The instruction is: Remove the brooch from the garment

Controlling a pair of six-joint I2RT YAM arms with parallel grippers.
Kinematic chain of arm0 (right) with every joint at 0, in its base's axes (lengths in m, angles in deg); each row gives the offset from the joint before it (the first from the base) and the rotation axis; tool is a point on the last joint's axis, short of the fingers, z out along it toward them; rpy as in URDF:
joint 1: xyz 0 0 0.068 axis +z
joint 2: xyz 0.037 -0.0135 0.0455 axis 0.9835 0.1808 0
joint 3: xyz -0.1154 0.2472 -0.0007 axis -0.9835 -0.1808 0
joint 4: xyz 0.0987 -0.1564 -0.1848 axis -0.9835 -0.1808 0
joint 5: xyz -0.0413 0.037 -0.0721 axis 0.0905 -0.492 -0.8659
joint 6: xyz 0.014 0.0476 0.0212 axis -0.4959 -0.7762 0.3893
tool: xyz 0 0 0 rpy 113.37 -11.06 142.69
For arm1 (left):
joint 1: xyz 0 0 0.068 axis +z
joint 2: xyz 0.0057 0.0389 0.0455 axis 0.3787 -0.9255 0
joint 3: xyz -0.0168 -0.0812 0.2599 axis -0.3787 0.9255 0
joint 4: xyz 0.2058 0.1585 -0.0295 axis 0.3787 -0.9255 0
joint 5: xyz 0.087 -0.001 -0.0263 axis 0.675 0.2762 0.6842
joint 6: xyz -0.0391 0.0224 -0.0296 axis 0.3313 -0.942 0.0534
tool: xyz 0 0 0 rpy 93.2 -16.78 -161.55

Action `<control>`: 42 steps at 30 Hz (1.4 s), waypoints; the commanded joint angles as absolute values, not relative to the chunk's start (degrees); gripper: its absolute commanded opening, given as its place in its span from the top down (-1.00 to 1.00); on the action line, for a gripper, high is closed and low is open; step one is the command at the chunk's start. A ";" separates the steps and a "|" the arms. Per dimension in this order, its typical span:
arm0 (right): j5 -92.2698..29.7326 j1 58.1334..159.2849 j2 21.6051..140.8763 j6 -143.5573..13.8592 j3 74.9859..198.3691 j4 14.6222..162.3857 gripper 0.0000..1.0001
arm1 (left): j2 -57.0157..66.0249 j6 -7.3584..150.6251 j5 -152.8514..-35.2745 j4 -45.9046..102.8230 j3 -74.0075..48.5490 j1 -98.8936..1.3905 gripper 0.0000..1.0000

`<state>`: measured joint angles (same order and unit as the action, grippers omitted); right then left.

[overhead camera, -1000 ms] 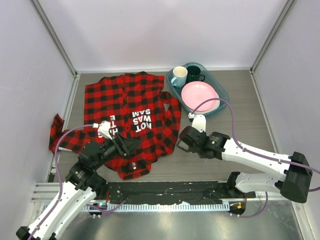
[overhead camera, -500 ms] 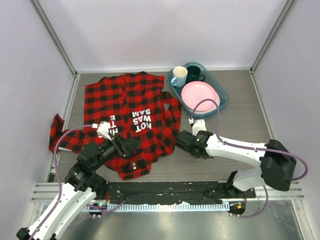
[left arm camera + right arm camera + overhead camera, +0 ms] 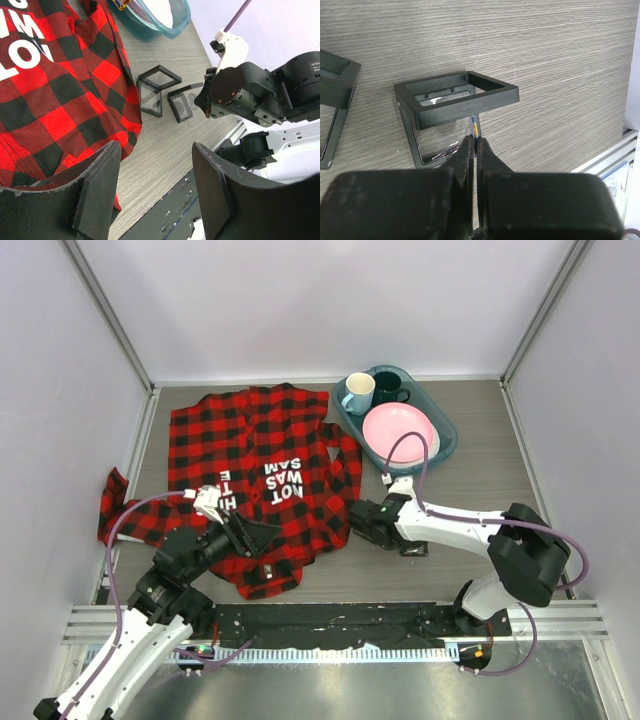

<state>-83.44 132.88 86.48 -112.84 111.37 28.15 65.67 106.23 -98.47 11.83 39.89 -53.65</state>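
Seems nearly done: right tool (image 3: 475, 142) pinched tight on a tiny sliver, likely the brooch (image 3: 474, 126), beside a black frame (image 3: 455, 95), off the shirt (image 3: 250, 455) centre-right; left tool (image 3: 262, 532) gapes wide, empty.

**Three cameras, one shared patch**

The top camera looks down from above the near edge over the whole tabletop (image 3: 480, 440). The left wrist faces right, over the shirt (image 3: 55, 100). The right wrist sits very close above the black frames (image 3: 465, 104), which the left wrist also sees.
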 commanded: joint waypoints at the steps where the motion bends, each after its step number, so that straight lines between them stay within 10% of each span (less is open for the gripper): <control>1: -87.51 132.32 86.91 -115.87 113.51 26.70 0.98 | 65.06 104.44 -99.25 12.38 37.64 -53.80 -0.25; 42: -87.95 131.08 90.95 -117.09 114.83 24.77 0.79 | 67.34 103.29 -99.42 9.74 35.89 -53.72 -0.27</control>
<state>-84.80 130.21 92.78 -113.89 113.12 26.84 66.87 104.35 -98.86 8.79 38.03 -53.65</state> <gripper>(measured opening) 0.105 0.634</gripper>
